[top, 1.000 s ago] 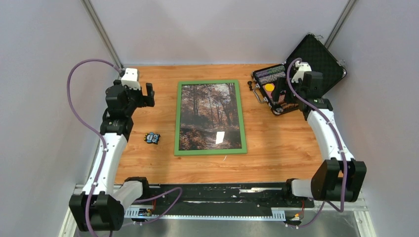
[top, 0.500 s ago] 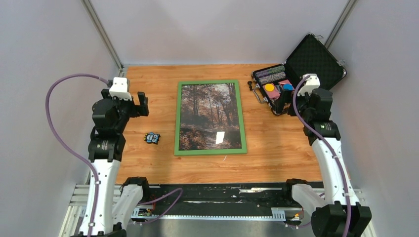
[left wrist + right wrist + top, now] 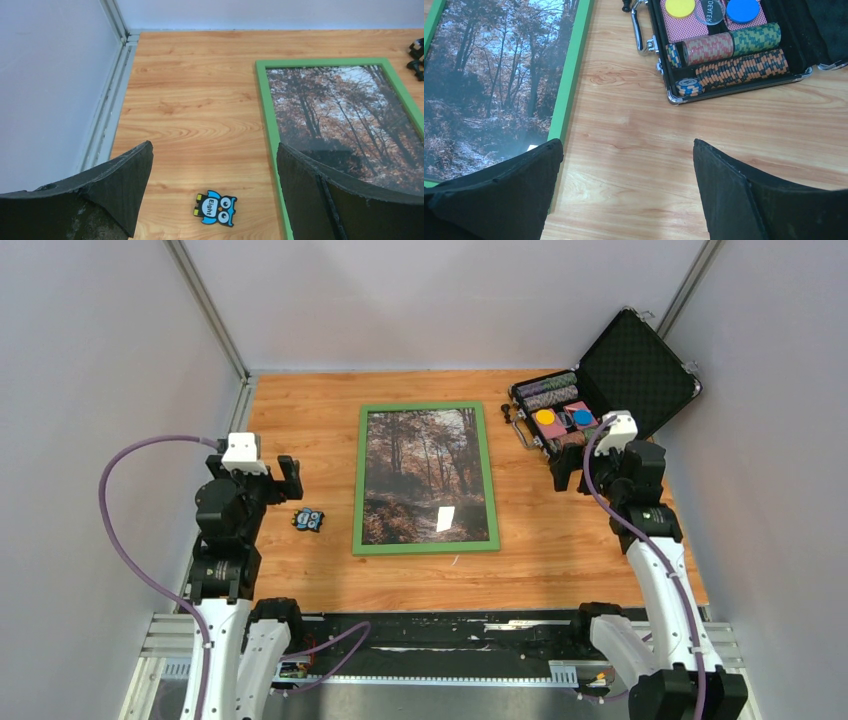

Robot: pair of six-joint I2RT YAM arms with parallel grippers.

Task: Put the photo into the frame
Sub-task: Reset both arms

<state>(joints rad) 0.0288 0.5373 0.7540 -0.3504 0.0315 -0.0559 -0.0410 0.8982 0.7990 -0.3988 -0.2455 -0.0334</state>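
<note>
Both arms drew back; left end effector (image 3: 212, 150) and right end effector (image 3: 628, 145) gape empty. Between them lies the green rectangular wooden frame (image 3: 358, 480) around the autumn-forest print (image 3: 420, 470) (long axis fore-aft, roughly equidistant).

owl sticker (image 3: 215, 208): blue, marked "Eight", lay flat on left of table
table (image 3: 300, 405): orange wood-grain top
poker case (image 3: 640, 358): black, lid open, sat at far right corner
chip rows (image 3: 734, 65): striped, lay inside case
yellow disc (image 3: 679, 6): in case, beside clear dealer button (image 3: 709, 11)
blue disc (image 3: 742, 8): other side of button
case handle (image 3: 638, 27): chrome, faced left
</note>
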